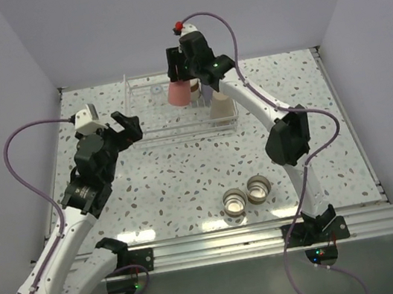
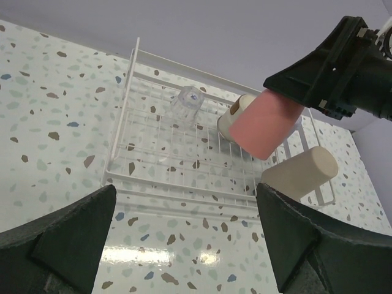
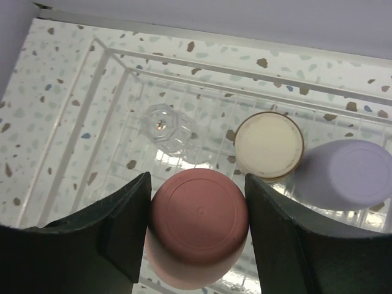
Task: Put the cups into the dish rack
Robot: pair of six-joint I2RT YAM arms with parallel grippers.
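As right claw (image 1: 179, 76) grips, pink cup (image 3: 199, 217) hangs base-up.

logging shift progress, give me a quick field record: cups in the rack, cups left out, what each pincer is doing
right pincer: shut on red-pink cup, base up, above the dish rack
left pincer: open, empty, near the rack's left end
in rack: clear cup, tan-based cup, lavender cup, beige cup
on table: two silvery-rimmed cups, mouths up, side by side near the front edge
loaded: four; held: one; left out: two
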